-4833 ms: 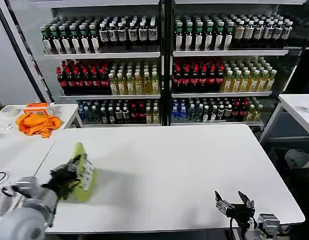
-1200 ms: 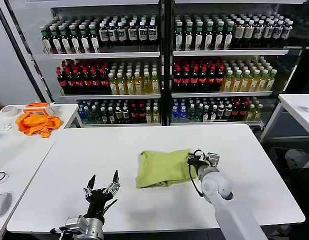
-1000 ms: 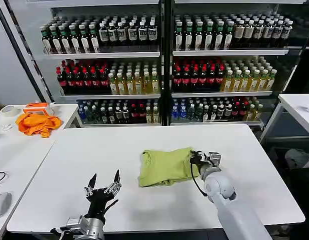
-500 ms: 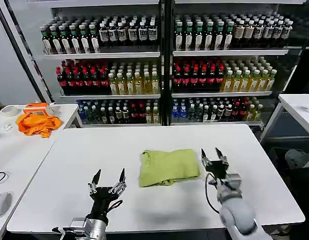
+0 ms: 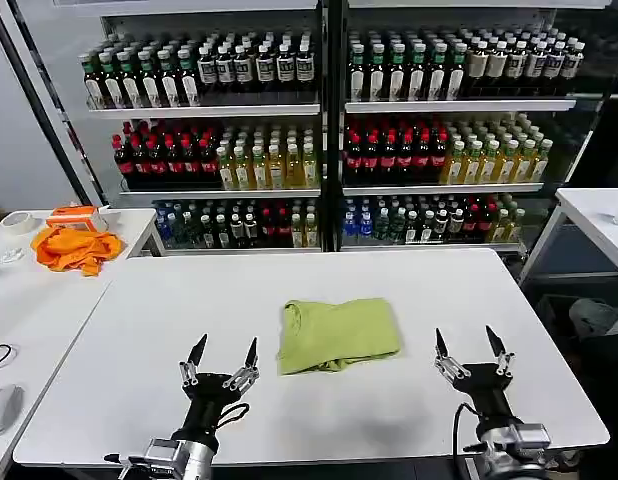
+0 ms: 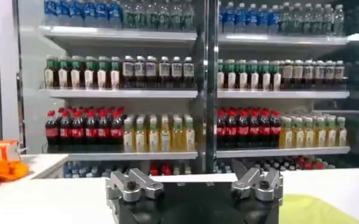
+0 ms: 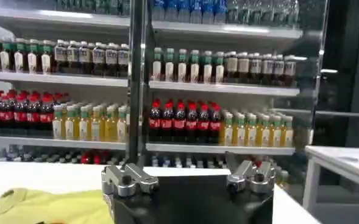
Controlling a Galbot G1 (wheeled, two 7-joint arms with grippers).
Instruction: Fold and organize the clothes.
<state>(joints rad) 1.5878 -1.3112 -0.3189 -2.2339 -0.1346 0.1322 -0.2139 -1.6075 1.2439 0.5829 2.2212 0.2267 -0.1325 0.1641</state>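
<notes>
Lime-green T-shirt [image 5: 338, 334] is lying folded into a rough rectangle near the middle of the white table [image 5: 319, 285], flat, nothing on it. In the left wrist view a corner of the T-shirt [image 6: 310, 210] is showing past the gripper body; in the right wrist view the T-shirt [image 7: 39, 206] is showing beside that gripper's body.

Behind the T-shirt, past the far table edge, a drinks cooler [image 5: 329, 120] is standing with shelves of bottles: dark, red-capped, yellow and green. Far off to the T-shirt's left, on a side table [image 5: 29, 290], an orange cloth [image 5: 75, 247] is sitting crumpled with an orange box [image 5: 73, 215] just behind it and a roll of tape [image 5: 19, 222] near it. Another white table [image 5: 599, 220] is standing well off to the T-shirt's right.

Nothing is lying between the grippers and the T-shirt.

Left gripper [image 5: 221, 363] is pointing level and forward at the near table edge, near-left of the T-shirt, fingers spread wide, holding nothing. Right gripper [image 5: 472, 355] is pointing level and forward near-right of the T-shirt, fingers spread wide too, empty. Both are apart from the fabric.
</notes>
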